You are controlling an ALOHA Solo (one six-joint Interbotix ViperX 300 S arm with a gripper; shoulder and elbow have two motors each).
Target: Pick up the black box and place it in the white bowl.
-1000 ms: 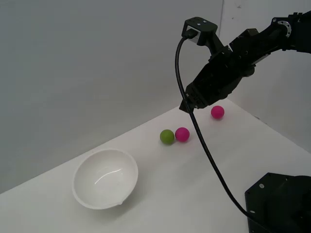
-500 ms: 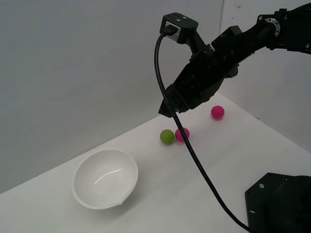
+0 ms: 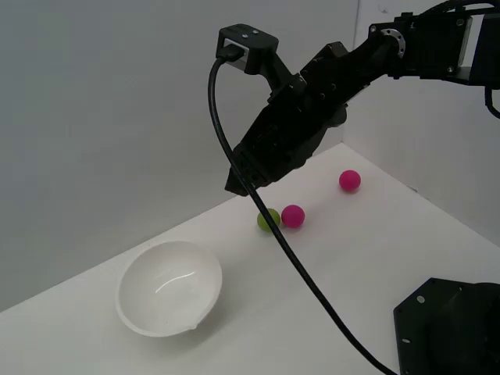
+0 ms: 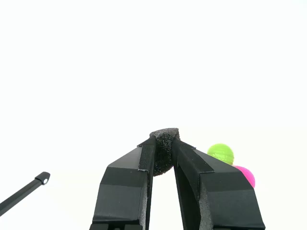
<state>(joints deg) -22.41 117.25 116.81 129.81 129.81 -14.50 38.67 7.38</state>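
The black box (image 4: 164, 151) sits pinched between the claw (image 4: 163, 143) tips, up in the air at frame center. Since a second ago the arm swung leftward, closer to the white bowl (image 3: 169, 287) at lower left.

Even, soft lighting in the exterior view, faint shadow under the large glossy white round bowl (image 3: 169, 287), small glare streak inside it, wrist view overexposed, white surface (image 4: 153, 67) blown out, black fingers (image 4: 125, 191) perhaps slightly soft.
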